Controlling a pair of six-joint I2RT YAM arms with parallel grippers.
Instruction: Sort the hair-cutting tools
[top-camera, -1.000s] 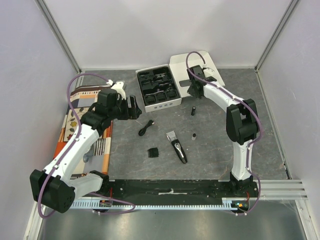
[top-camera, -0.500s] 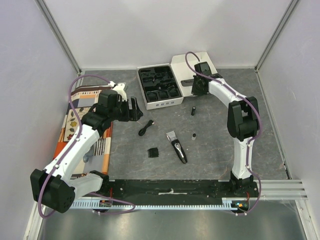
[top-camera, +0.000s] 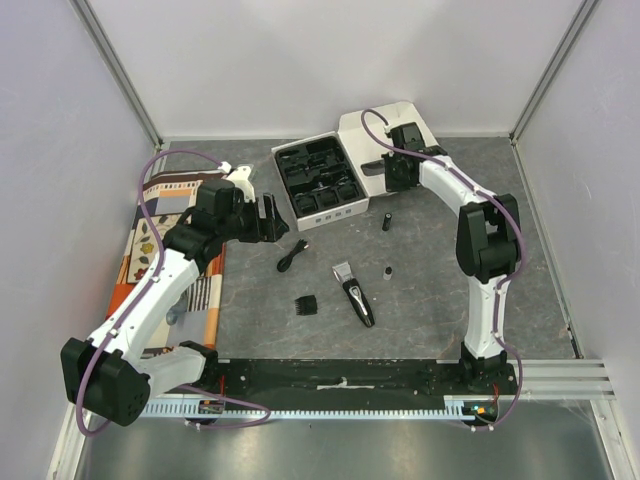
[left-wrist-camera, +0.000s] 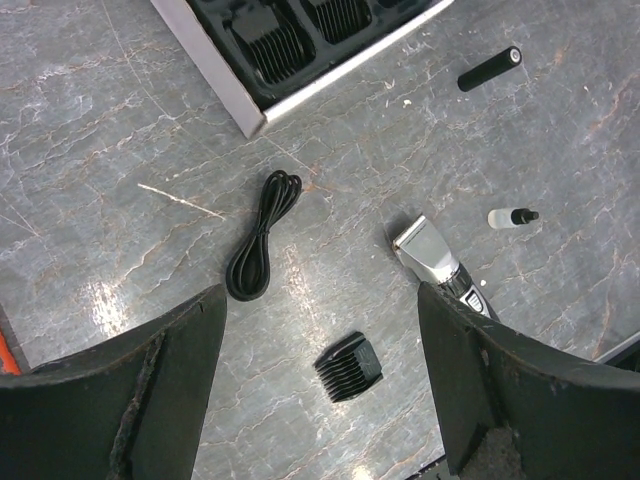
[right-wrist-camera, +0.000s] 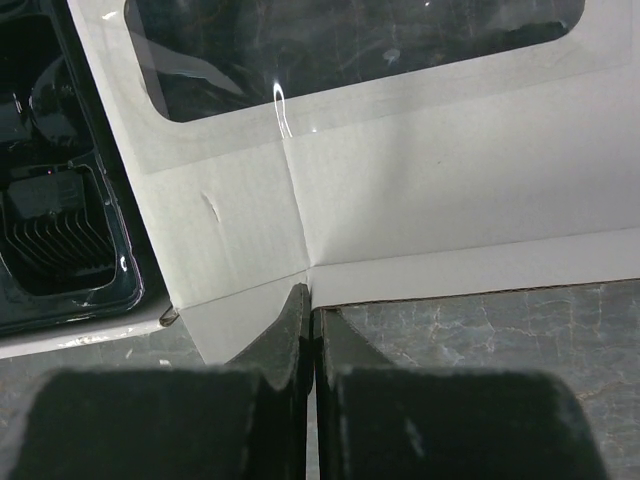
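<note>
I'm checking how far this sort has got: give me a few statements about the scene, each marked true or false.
1. The clipper lies on the table, outside the box. True.
2. The left gripper holds the cable. False: it is open, and the cable lies loose on the table.
3. Both bottles are in the box. False: the black bottle and the pale bottle lie on the table.
4. The right gripper is shut on the lid. True.
5. The guard sits on the clipper's blade. False: it lies apart from the clipper, on the table.
</note>
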